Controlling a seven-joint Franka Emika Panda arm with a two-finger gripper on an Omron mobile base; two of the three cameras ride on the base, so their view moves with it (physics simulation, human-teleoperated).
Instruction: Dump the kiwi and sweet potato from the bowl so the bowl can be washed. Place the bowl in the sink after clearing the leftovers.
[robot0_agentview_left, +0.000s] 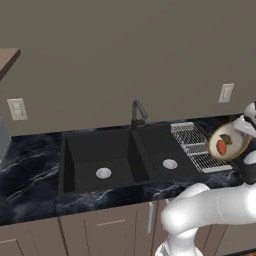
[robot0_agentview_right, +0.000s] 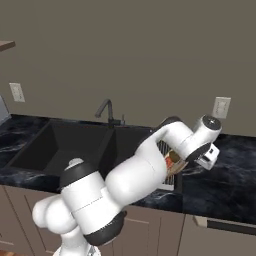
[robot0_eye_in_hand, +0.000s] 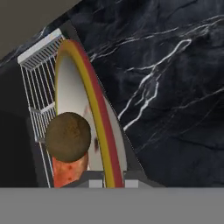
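My gripper (robot0_eye_in_hand: 110, 181) is shut on the rim of the bowl (robot0_eye_in_hand: 94, 100), which has a tan rim and a cream inside. The bowl (robot0_agentview_left: 229, 141) hangs tipped steeply on edge, above the right end of the wire rack (robot0_agentview_left: 195, 145) and the counter beside the sink (robot0_agentview_left: 115, 155). Inside it the round brown kiwi (robot0_eye_in_hand: 68, 136) rests against the orange-red sweet potato (robot0_eye_in_hand: 70, 170). Both show in the left base view, the kiwi (robot0_agentview_left: 226, 139) above the sweet potato (robot0_agentview_left: 220, 147). From the right base view the arm covers most of the bowl (robot0_agentview_right: 176, 164).
The black double-basin sink (robot0_agentview_right: 60, 142) has a dark faucet (robot0_agentview_left: 137, 112) behind its divider. The silver wire rack (robot0_eye_in_hand: 39, 87) lies over the right basin's edge. Black marble counter (robot0_eye_in_hand: 175, 87) spreads to the right of the bowl. Wall outlets (robot0_agentview_left: 226, 93) sit behind.
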